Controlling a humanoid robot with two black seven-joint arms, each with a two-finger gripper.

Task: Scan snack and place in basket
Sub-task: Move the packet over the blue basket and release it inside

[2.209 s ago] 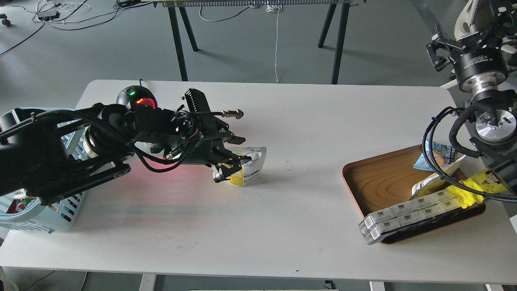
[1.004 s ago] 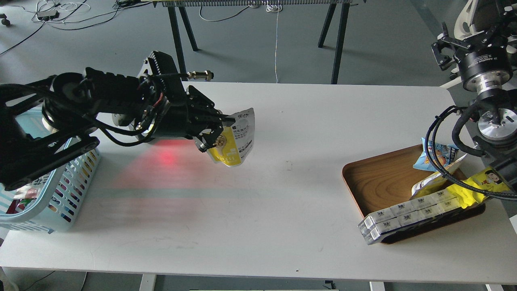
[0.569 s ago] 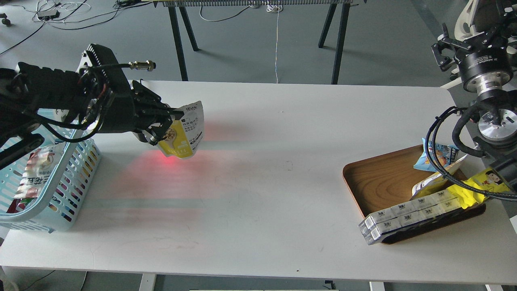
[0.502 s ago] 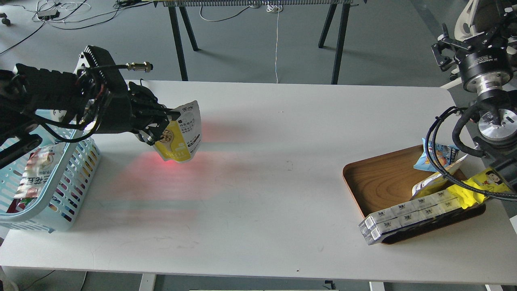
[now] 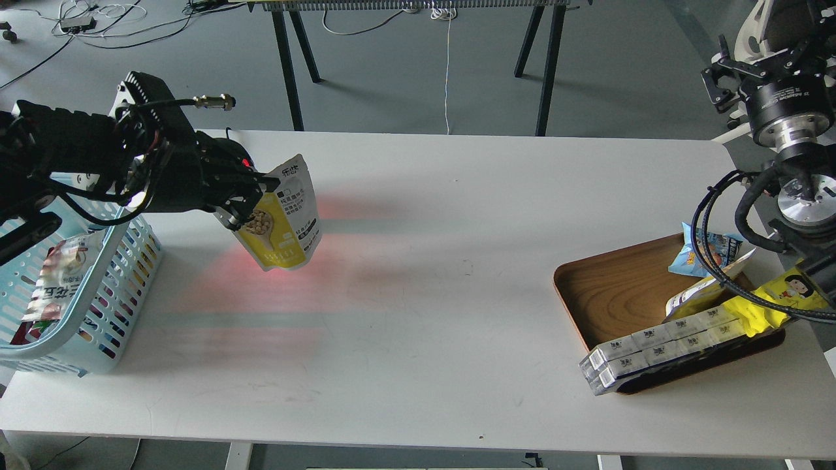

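Observation:
My left gripper [image 5: 251, 196] is shut on the snack [image 5: 283, 222], a yellow and white pouch with a picture of pale beans and a black text block. It holds the pouch by its top left edge, hanging above the table just right of the basket. Red scanner light falls on the table under and around the pouch. The light blue slotted basket [image 5: 98, 307] stands at the table's left edge with packets inside. My right gripper [image 5: 751, 62] is raised at the far right, above the table's corner; its fingers are small and dark.
A brown wooden tray [image 5: 620, 294] at the right holds a small blue packet [image 5: 702, 251], a long yellow wrapper with a cartoon face [image 5: 777, 297] and a row of white boxes [image 5: 659, 349]. Black cables hang from my right arm over the tray.
My left gripper lifted the pouch off the table's middle and carried it left toward the basket. In the last half second the pouch tilted and swung slightly. The right arm barely moved.

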